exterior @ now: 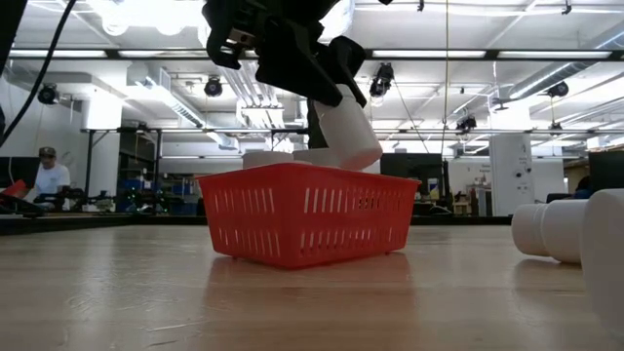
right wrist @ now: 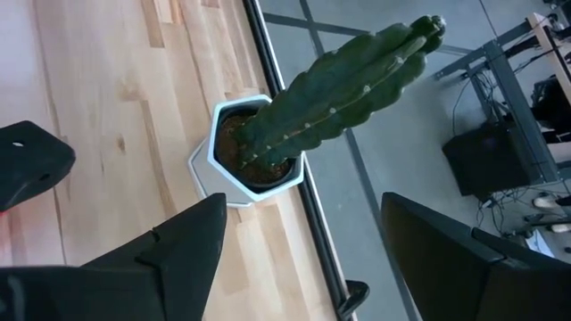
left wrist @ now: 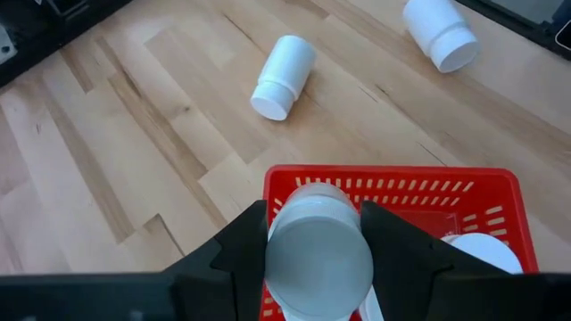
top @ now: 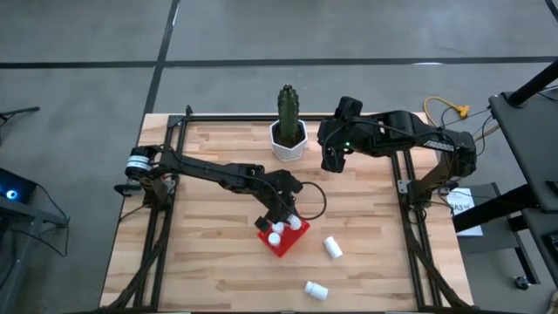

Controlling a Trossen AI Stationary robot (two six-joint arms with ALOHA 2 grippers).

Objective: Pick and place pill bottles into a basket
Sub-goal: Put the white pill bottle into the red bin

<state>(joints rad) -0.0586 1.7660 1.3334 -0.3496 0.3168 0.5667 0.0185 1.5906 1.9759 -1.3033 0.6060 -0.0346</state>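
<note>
A: What did the left jaws (left wrist: 319, 259) do?
B: They squeezed one pill bottle (exterior: 346, 132) by its round sides. It hung tilted, just over the basket (top: 283, 236).
A: And the right jaws (right wrist: 299, 259)?
B: They were wide apart and held nothing. They waited by the cactus pot (top: 289, 142), at twelve o'clock on the desk (top: 209, 270).
A: Where were the other bottles?
B: Some sat in the basket. Two lay on their sides (top: 332, 248) (top: 316, 290), at about four and five o'clock from it.
A: Were they hard to hold?
B: I think they were light, stiff and smooth. They could roll, so grab the middle.
</note>
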